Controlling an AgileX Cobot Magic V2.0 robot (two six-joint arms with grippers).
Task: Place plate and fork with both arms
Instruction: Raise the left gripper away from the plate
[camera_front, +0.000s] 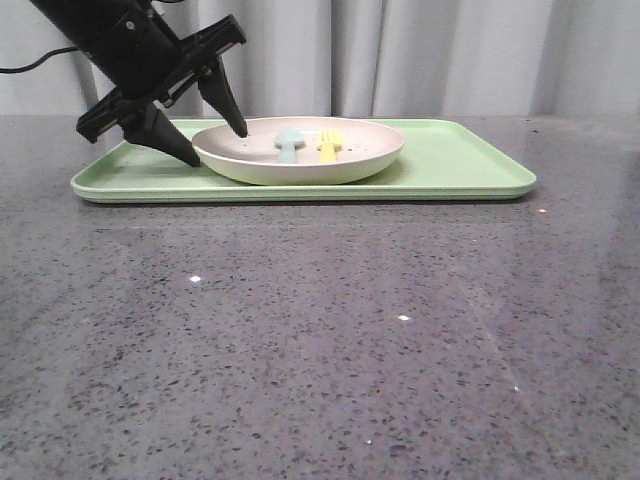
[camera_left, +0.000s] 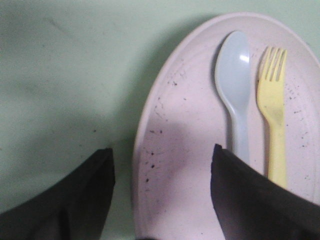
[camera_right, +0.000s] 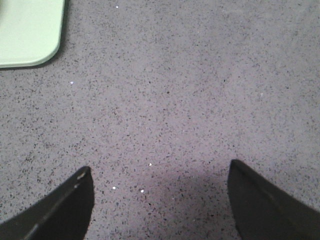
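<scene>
The cream-white speckled plate sits around the middle of the light-green tray. The yellow fork lies in the plate beside a pale blue spoon. My left gripper is open and straddles the plate's left rim: one finger over the tray, the other inside the plate. In the left wrist view the plate, fork and spoon show past the left gripper. My right gripper is open and empty over bare table, out of the front view.
The grey speckled table stretches in front of the tray. A tray corner shows in the right wrist view. Grey curtains hang behind the table.
</scene>
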